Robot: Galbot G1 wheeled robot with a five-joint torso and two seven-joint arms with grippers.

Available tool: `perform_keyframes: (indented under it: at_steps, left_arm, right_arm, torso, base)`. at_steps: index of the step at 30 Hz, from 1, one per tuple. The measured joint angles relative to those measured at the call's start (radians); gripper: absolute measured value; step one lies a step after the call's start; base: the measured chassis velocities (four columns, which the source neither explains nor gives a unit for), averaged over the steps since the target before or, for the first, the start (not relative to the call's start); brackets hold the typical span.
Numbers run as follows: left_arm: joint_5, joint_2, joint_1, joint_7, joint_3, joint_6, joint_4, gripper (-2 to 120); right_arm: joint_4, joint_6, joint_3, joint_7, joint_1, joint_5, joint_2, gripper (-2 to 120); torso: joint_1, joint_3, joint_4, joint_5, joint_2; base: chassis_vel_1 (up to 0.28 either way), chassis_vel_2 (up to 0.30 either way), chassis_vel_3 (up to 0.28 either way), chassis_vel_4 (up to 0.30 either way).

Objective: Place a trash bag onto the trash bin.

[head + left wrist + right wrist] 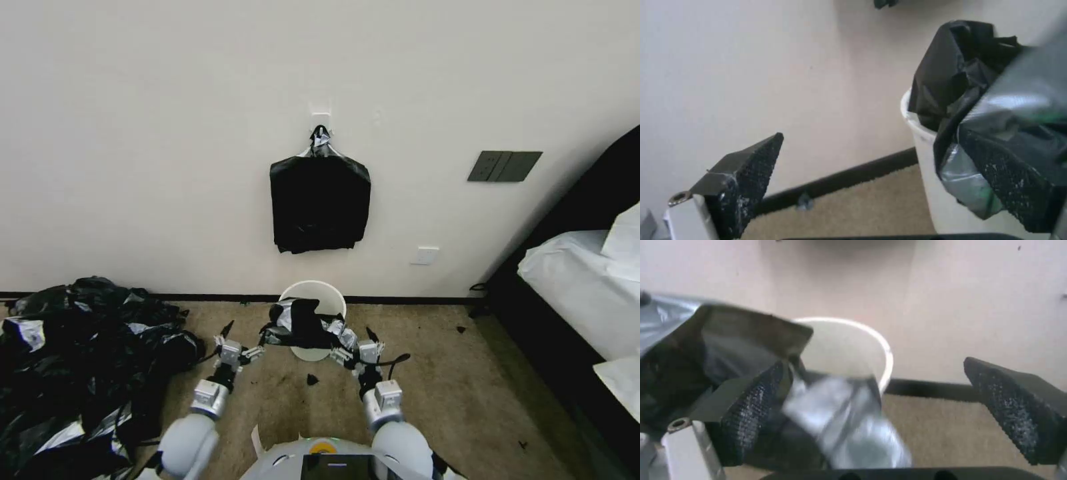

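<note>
Bag (pixel 303 323): draped over the near rim of the bin (pixel 325 291), bunched, mouth not spread.
Left gripper (pixel 235 343): fingers released, just beside the bag's edge.
Right gripper (pixel 357 343): fingers spread, bag beside one finger.
Judgement: both flank the rim, neither holding the film.

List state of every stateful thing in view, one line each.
trash bag: bunched, draped over the bin's near rim, not spread.
trash bin: upright, far rim bare.
left tool: open, beside the bag.
right tool: open, at the bag.
hanging black bundle: on its wall hook.
</note>
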Motion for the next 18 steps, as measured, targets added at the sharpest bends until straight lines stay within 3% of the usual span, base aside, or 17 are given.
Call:
perform_keyframes:
  at_steps: [1,2,3,4,6,13,18]
  left_arm:
    - [-0.001,0.0,0.0,0.005,-0.003,-0.001,0.001,100]
    - [-0.012,0.001,-0.002,0.096,-0.071,-0.035,0.016,100]
    - [-0.012,0.001,-0.002,0.096,-0.071,-0.035,0.016,100]
    - [-0.014,-0.001,-0.008,0.148,-0.118,-0.058,0.031,100]
    - [-0.016,-0.002,-0.021,0.184,-0.169,-0.08,0.061,100]
    - [-0.022,-0.003,-0.08,0.189,-0.19,-0.132,0.169,100]
    - [-0.058,-0.002,-0.119,0.184,-0.226,-0.161,0.224,100]
  right_arm:
    - [0.0,0.0,0.0,0.0,0.001,0.001,0.0,100]
    - [0.009,0.0,0.009,-0.01,0.017,0.018,-0.003,100]
    - [0.009,0.0,0.009,-0.01,0.017,0.018,-0.003,100]
    - [0.014,-0.001,0.013,-0.014,0.025,0.026,-0.004,100]
    - [0.018,-0.002,0.016,-0.018,0.037,0.031,-0.003,100]
    - [-0.016,-0.023,0.017,-0.03,0.124,0.072,0.014,100]
    - [-0.14,-0.039,0.021,-0.065,0.274,0.185,-0.003,100]
  torso:
    - [0.0,0.0,0.0,0.0,0.0]
    - [0.0,0.0,0.0,-0.0001,0.0]
    - [0.0,0.0,0.0,-0.0001,0.0]
    - [0.0,0.0,0.0001,-0.0001,0.0]
    - [0.0,0.0,0.0001,-0.0001,0.0]
    - [0.0,0.0,0.0,-0.0005,0.0]
    - [0.0,0.0,0.0001,-0.0005,0.0]
  base:
    - [0.0,0.0,0.0,0.0]
    - [0.0,0.0,0.0,0.0]
    - [0.0,0.0,0.0,0.0]
    - [0.0,0.0,0.0,0.0]
    - [0.0,0.0,0.0,0.0]
    - [0.0,0.0,0.0,0.0]
    - [0.0,0.0,0.0,0.0]
